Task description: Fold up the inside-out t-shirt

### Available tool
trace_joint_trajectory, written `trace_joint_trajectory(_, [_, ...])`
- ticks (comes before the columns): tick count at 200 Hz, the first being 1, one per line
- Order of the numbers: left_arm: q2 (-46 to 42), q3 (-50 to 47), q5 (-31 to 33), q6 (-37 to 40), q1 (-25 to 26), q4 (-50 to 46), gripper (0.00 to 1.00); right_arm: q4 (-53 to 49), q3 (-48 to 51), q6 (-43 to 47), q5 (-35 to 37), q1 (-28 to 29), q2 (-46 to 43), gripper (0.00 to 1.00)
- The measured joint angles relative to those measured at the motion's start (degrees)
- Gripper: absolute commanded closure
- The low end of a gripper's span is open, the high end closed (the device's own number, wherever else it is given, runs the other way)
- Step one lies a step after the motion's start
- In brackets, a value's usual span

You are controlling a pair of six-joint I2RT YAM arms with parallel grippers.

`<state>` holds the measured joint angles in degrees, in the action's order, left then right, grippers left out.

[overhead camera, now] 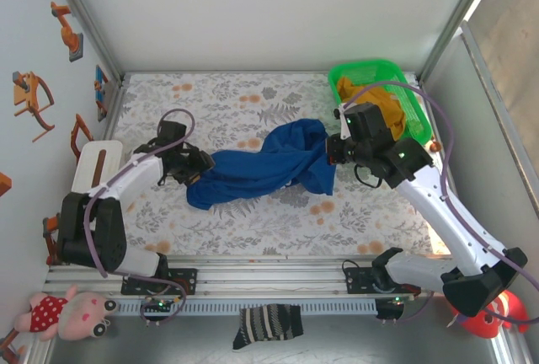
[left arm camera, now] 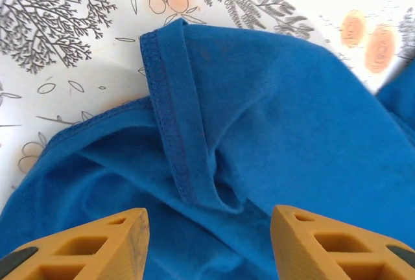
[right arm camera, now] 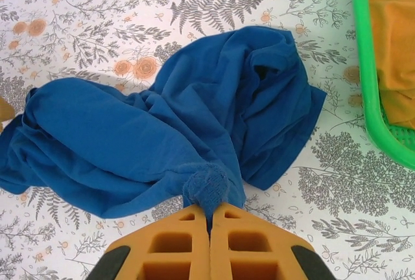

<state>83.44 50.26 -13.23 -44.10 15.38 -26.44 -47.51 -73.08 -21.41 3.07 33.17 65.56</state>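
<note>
We see the inside-out t-shirt (overhead camera: 265,166) lying crumpled across the middle of the floral bench (overhead camera: 253,94). Our left tool (left arm camera: 207,221) hangs spread above its hemmed edge; our right tool (right arm camera: 209,214) is pressed together, pinching a wad of the blue cloth at the other end.

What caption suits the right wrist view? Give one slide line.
Right gripper shut on a fold of the crumpled royal-blue t-shirt on the floral table, beside a green basket.
</note>
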Motion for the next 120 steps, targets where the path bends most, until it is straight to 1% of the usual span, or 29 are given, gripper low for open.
trace_joint_trajectory(26, [3.89, 0.9, 1.53, -0.2, 1.51, 0.74, 0.49, 0.17, 0.04, 0.0, -0.11, 0.0, 0.0, 1.0])
trace_joint_trajectory(35, [4.85, 1.42, 1.88, -0.22, 1.84, 0.85, 0.51, 0.22, 0.09, 0.0, -0.13, -0.04, 0.0, 1.0])
trace_joint_trajectory(68, [7.19, 3.08, 3.1, -0.5, 2.08, 1.73, 0.73, 0.31, 0.39, -0.02, -0.11, -0.04, -0.02, 1.0])
trace_joint_trajectory(79, [7.78, 3.34, 3.37, -0.22, 2.12, 1.99, 0.79, 0.35, 0.39, 0.0, -0.11, -0.04, -0.07, 1.0])
trace_joint_trajectory(101, [8.81, 3.37, 3.8, -0.35, 2.23, 2.21, 1.0, 0.37, 0.39, 0.0, -0.09, -0.11, -0.09, 1.0])
trace_joint_trajectory(120, [9.11, 3.39, 4.57, 0.0, 2.23, 1.95, 1.0, 0.37, 0.39, 0.0, -0.11, -0.42, -0.09, 1.0])
